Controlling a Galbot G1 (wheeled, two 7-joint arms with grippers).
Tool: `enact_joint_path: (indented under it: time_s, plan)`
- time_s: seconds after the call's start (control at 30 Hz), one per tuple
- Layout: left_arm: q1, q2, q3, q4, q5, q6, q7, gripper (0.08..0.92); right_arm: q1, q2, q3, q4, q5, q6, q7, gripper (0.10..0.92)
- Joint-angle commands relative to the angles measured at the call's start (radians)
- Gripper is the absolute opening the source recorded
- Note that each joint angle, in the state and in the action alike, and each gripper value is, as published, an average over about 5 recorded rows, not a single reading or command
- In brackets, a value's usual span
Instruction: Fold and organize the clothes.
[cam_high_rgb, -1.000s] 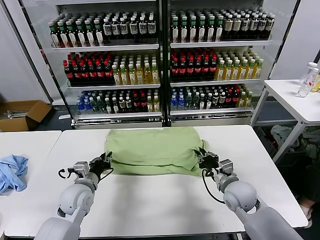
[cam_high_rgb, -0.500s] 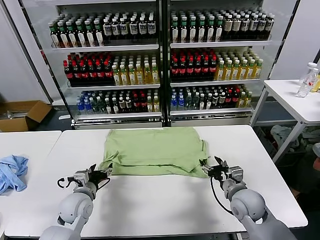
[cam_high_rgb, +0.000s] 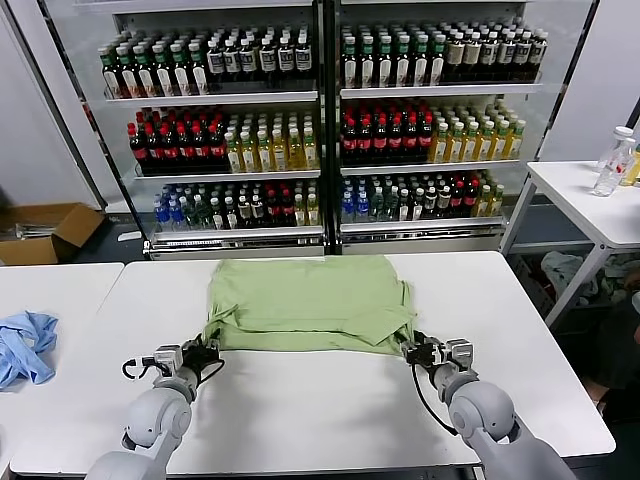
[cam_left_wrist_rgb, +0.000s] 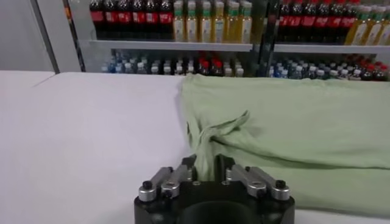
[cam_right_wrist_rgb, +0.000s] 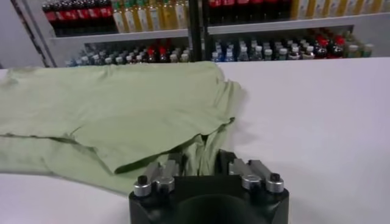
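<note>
The light green shirt (cam_high_rgb: 310, 300) lies folded and flat on the white table (cam_high_rgb: 320, 410), its near edge towards me; no collar, buttons or print show. My left gripper (cam_high_rgb: 207, 352) is at its near left corner, and my right gripper (cam_high_rgb: 410, 350) at its near right corner. In the left wrist view the gripper (cam_left_wrist_rgb: 207, 167) is closing on a bunched strip of the shirt (cam_left_wrist_rgb: 292, 128). In the right wrist view the gripper (cam_right_wrist_rgb: 201, 161) is closing on the edge of the shirt (cam_right_wrist_rgb: 122, 109).
A light blue garment (cam_high_rgb: 22, 340) lies on the table to the left. Drinks coolers (cam_high_rgb: 320, 130) stand behind the table. A cardboard box (cam_high_rgb: 45, 230) sits on the floor at left. A side table (cam_high_rgb: 590, 200) with a bottle (cam_high_rgb: 612, 160) stands at right.
The shirt's raised near fold has dropped flat onto the table. Both grippers have come down to the near corners.
</note>
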Motion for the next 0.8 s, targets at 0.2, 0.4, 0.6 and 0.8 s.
enact_joint_path:
  time_s: [0.2,0.4,0.6,0.8]
  plan:
    - [0.285,0.038,-0.076,-0.309,-0.061,0.022,-0.008,0.103,-0.369,-0.094,0.165,0.320,-0.005,0.046,-0.007,0.151]
    - [0.537,0.066,-0.163,-0.520,-0.060,0.022,-0.030,0.101,-0.753,-0.049,0.387,0.506,-0.111,0.095,-0.041,0.151]
    - [0.755,0.039,-0.183,-0.667,0.053,0.023,-0.028,0.101,-0.908,0.006,0.461,0.596,-0.242,0.061,-0.073,0.162]
    - [0.716,0.066,-0.264,-0.774,0.056,0.023,-0.027,0.167,-0.819,-0.029,0.536,0.708,-0.168,0.079,-0.040,0.294]
